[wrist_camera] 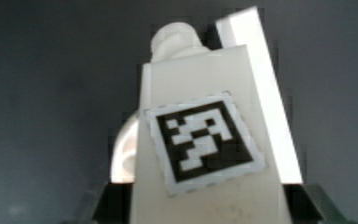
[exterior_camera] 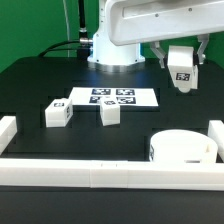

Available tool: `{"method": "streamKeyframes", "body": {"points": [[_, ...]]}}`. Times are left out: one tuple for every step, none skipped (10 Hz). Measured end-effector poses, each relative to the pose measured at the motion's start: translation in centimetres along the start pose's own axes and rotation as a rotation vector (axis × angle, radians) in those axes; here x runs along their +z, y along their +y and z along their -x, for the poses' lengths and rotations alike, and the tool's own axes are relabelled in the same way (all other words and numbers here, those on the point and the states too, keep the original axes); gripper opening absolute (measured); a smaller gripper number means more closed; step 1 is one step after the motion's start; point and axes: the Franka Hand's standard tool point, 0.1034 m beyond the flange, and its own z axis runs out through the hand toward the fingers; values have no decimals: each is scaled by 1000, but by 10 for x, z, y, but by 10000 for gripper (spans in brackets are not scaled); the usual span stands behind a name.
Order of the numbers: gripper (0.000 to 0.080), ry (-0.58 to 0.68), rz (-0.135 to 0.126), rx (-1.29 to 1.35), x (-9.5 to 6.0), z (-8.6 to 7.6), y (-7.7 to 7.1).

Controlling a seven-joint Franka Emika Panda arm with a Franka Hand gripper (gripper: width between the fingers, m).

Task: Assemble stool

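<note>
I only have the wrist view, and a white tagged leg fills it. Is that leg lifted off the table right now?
Observer: Yes. The end effector is shut on the held leg, which hangs clear above the table, at the exterior view's upper right.
Operator: Where is the seat?
Observer: The seat rests on the table toward the exterior view's lower right, close to the front rail.
Operator: Any other legs in sight?
Observer: Two. The first loose leg and the second loose leg lie on the table beside the marker board, apart from each other and from the seat.
</note>
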Motion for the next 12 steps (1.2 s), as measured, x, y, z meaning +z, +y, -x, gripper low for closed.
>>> {"method": "streamKeyframes", "body": {"points": [[328, 61, 9, -9, 1, -2, -3], [328, 146, 27, -54, 2, -5, -13], [328, 210, 27, -84, 4, -5, -23], [328, 282, 4, -77, 4, -3, -31], [328, 345, -15, -88, 6, 0, -33], [328, 385, -28, -94, 7, 2, -35], [328, 466, -58, -104, 7, 3, -42], [328, 512, -74, -101, 11, 7, -45], [328, 537, -76, -116, 16, 10, -48], [328, 558, -66, -148, 20, 11, -48], [328, 560, -47, -175, 20, 7, -41], [328, 566, -28, -190, 21, 1, -29]]}}
